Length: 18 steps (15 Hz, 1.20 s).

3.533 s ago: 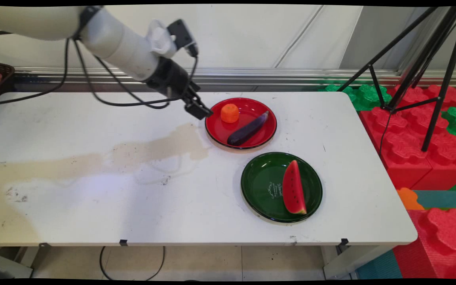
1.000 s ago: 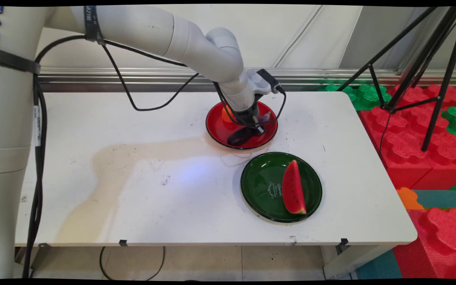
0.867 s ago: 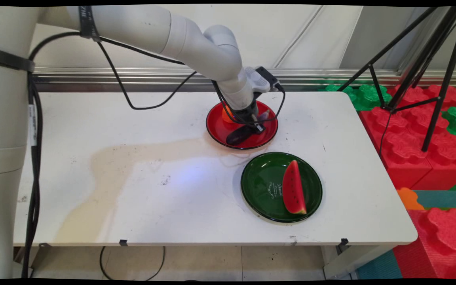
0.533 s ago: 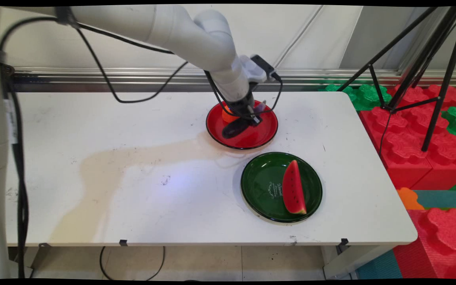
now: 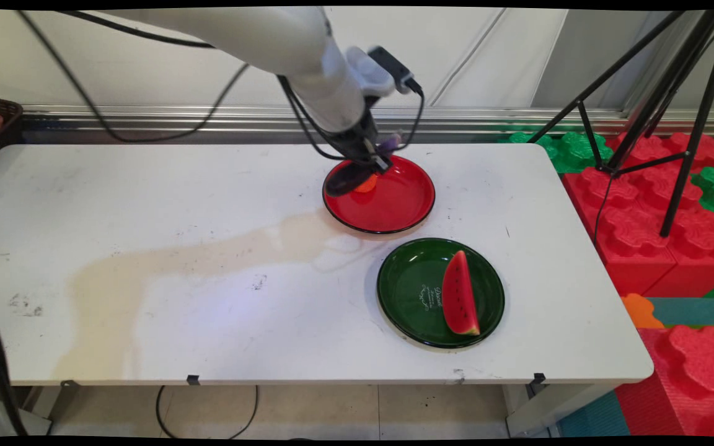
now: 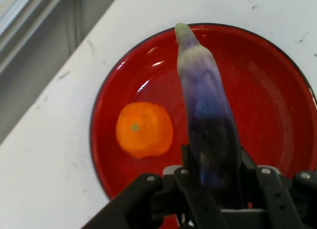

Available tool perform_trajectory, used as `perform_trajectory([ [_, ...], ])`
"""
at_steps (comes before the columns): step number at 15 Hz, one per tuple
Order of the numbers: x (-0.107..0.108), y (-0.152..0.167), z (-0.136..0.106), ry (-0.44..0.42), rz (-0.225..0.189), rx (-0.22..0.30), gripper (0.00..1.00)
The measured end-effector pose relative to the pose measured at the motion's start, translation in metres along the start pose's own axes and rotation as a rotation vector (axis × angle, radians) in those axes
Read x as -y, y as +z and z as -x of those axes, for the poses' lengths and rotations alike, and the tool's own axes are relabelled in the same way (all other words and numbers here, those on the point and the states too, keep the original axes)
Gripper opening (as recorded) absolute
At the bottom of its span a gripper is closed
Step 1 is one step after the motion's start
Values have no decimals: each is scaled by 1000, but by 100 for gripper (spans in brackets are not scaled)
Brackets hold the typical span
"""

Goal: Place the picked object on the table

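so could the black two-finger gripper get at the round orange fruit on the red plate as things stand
Probably not right away: the black two-finger gripper is shut on the long purple eggplant, held above the glossy red plate. The round orange fruit itself lies uncovered on the plate, with nothing lying on it.

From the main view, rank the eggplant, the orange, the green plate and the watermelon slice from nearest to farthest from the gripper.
1. Eggplant: clamped in the gripper, lifted over the red plate's left rim.
2. Orange: on the red plate, just under the gripper.
3. Green plate: nearer the camera, to the right.
4. Watermelon slice: on the green plate's right half, farthest.
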Motion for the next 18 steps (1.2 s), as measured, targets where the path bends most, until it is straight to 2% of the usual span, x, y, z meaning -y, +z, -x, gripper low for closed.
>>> perform_trajectory([
  [5,10,-45,22,1,-15,-22,0],
  [10,17,-84,67,15,-13,-5,0],
  [14,19,-96,101,30,-10,26,0],
  [18,16,-92,126,33,-10,54,0],
])
